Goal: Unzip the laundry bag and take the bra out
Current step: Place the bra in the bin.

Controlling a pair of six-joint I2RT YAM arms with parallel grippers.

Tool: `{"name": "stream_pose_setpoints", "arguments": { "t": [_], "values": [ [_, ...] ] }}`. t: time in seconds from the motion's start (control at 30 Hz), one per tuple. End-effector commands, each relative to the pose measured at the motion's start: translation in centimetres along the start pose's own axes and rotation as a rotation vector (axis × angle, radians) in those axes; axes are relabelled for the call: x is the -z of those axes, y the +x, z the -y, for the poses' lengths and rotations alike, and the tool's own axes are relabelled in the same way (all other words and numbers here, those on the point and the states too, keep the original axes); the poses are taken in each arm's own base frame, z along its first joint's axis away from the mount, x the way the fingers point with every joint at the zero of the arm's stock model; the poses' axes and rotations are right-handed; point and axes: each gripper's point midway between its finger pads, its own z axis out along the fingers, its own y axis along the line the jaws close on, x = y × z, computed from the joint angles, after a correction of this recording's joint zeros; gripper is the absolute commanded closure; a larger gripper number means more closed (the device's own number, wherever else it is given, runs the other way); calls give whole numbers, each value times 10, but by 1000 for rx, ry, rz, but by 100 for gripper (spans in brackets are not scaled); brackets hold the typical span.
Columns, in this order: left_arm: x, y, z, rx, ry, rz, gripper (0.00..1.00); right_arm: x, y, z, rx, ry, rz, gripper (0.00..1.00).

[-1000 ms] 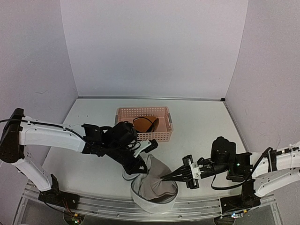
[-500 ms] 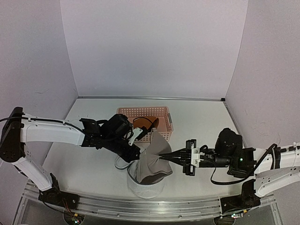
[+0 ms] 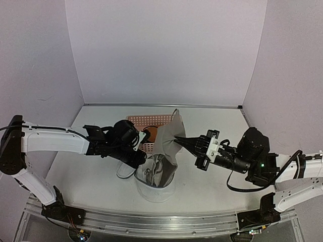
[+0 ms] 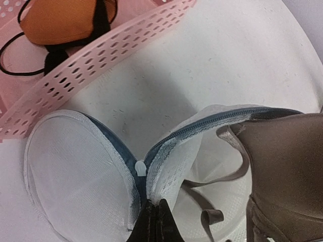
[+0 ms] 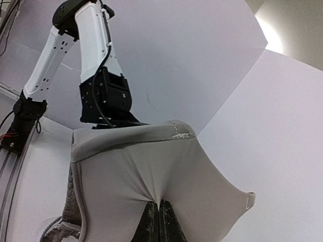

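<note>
- Nearest the arm bases, the laundry bag stands upright on the table. Its mouth is open and the dark zip rim is undone round the opening.
- To the left of the laundry bag, touching it, the round mesh lid lies flopped open. It is joined to the rim at one spot, and the white zip pull sits right at that joint.
- At the bag's left rim, the left gripper has its fingers pressed together, pinching the mesh edge just below the zip pull.
- Above the laundry bag hangs the bra, taupe and held up in the air. Its lower part and straps trail down into the bag's mouth.
- Up and to the right of the laundry bag, the right gripper is clamped on a fold of the bra's cup. The cloth tents to a point at the tips.
- Just behind the laundry bag sits a pink lattice basket, partly hidden by the bra.
- Inside the basket lies an orange garment with black straps.
</note>
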Motion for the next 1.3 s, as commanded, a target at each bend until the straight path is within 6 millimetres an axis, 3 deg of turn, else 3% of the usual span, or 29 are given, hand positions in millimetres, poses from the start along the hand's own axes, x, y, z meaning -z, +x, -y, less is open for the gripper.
{"name": "stream_pose_setpoints", "arguments": {
  "t": [0.0,0.4,0.6,0.77,1.1,1.27],
  "values": [
    [17,-14,-23,67,-85,82,100,-4,-40,58,39,200,75,100],
    [12,-2,-38,94,-139,56,100,-24,-69,122,97,359,83,100],
    [12,4,-43,101,-158,51,100,-41,-73,149,111,405,81,100],
    [18,8,-45,122,-162,61,100,-60,-69,176,117,449,69,100],
    [49,2,-47,165,-154,135,100,-112,-59,220,96,499,94,100],
    [59,4,-50,175,-163,154,100,-149,-30,226,79,492,79,100]
  ]
}}
